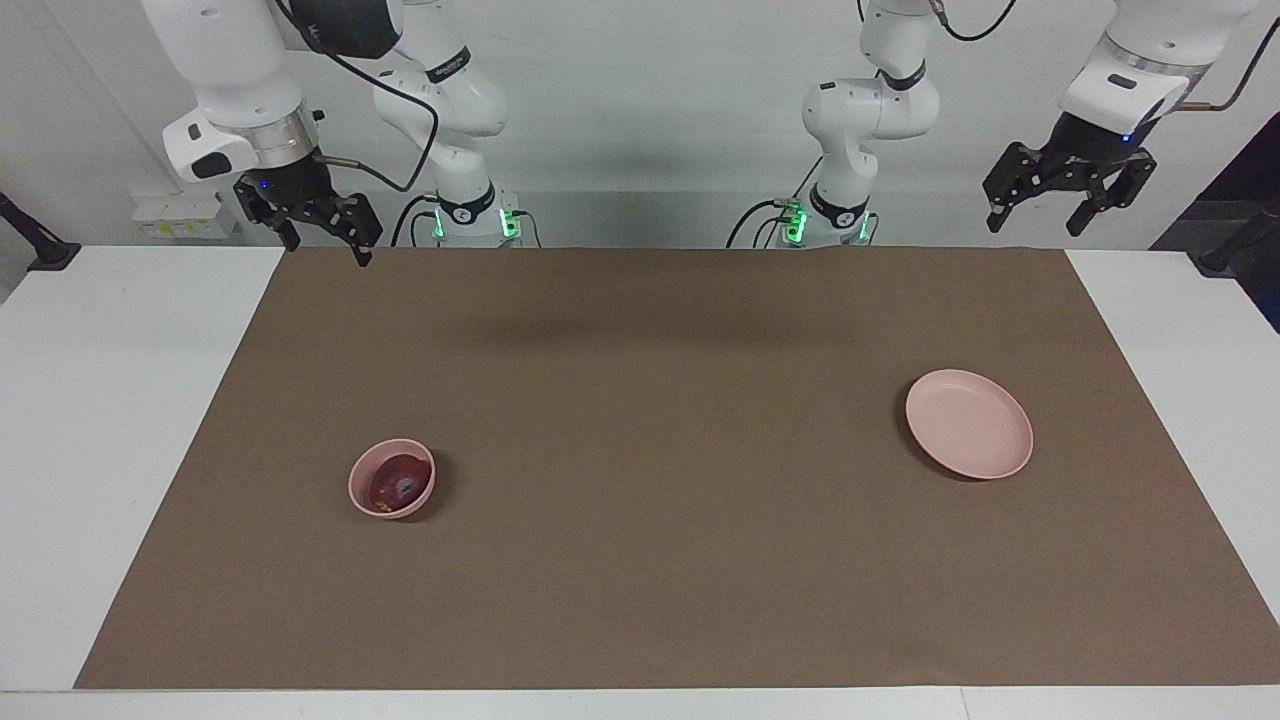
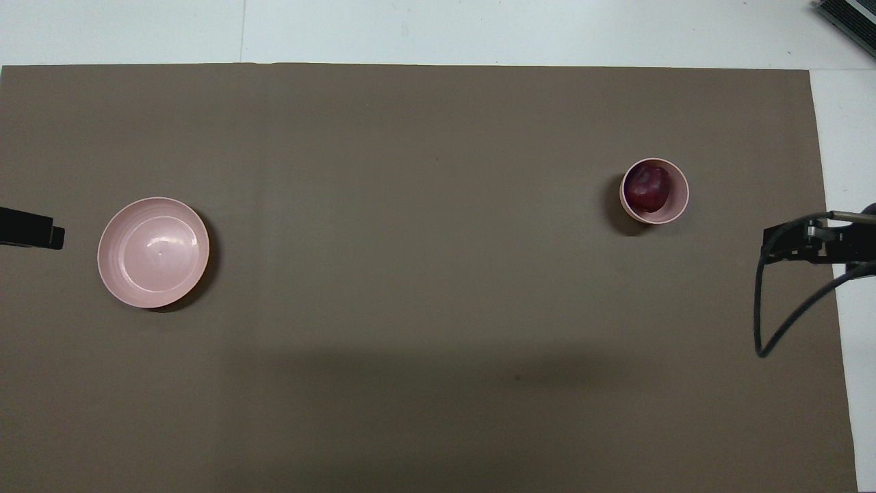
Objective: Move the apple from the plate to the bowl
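Pink bowl holds the apple

Facing view: the dark red apple (image 1: 398, 483) sits in the bowl (image 1: 391, 479); the plate (image 1: 968, 423) lies bare toward the left arm's end of the desk (image 1: 120, 400). Both the right tool (image 1: 320, 232) and the left tool (image 1: 1065, 195) hang raised, jaws spread, holding nothing.

Overhead view: apple (image 2: 648, 188) in bowl (image 2: 654, 191), well apart from plate (image 2: 153, 252).

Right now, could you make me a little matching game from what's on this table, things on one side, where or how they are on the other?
Things:
1. apple
2. plate
3. right gripper
4. left gripper

States:
A. bare, nothing on it
B. in the bowl
C. open, raised above the brown mat's edge
D. open, waiting raised off the mat's other end

Pairs: 1-B, 2-A, 3-C, 4-D
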